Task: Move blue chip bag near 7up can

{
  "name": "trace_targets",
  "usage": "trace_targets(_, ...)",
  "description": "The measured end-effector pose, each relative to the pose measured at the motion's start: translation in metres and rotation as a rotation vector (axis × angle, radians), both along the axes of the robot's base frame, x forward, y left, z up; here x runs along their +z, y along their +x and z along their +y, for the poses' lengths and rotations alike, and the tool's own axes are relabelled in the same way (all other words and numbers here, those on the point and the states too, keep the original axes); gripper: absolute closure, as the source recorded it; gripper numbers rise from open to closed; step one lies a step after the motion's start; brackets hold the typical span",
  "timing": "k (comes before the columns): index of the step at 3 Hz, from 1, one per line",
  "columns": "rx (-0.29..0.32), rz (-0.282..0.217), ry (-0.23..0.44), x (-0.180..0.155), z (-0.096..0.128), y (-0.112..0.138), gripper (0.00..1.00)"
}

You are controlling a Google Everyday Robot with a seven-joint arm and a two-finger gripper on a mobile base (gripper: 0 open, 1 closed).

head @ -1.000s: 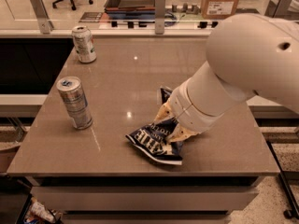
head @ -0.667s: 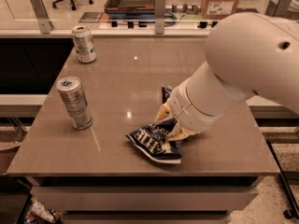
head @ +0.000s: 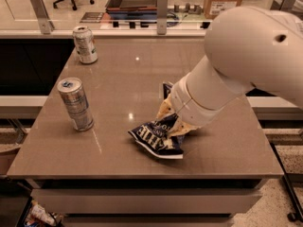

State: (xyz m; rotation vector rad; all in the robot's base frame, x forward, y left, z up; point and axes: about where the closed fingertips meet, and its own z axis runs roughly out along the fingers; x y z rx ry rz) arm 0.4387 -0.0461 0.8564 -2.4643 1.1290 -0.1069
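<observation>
Gripping the blue chip bag [head: 155,139], the claw [head: 173,122] sits well apart from the 7up can [head: 85,44].

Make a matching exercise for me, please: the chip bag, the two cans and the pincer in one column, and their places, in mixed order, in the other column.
Column one
1. crumpled dark blue foil chip bag
2. whitish-silver drink can with greenish markings
3. tall slim silver can with blue top
4. pincer

Column two
A. far left corner of the brown table
B. at the bag's middle, mostly hidden under the white arm
C. left side, nearer the front edge
D. lying near the front, about the middle

Pairs: 1-D, 2-A, 3-C, 4-B.
</observation>
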Motion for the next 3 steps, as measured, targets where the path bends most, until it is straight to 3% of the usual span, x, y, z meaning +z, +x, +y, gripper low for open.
trace_targets(2,-0.005,-0.064,-0.005,0.017,-0.009,0.073,1.00)
trace_targets(3,-0.025,-0.151,-0.002,0.040,-0.010,0.119,1.00)
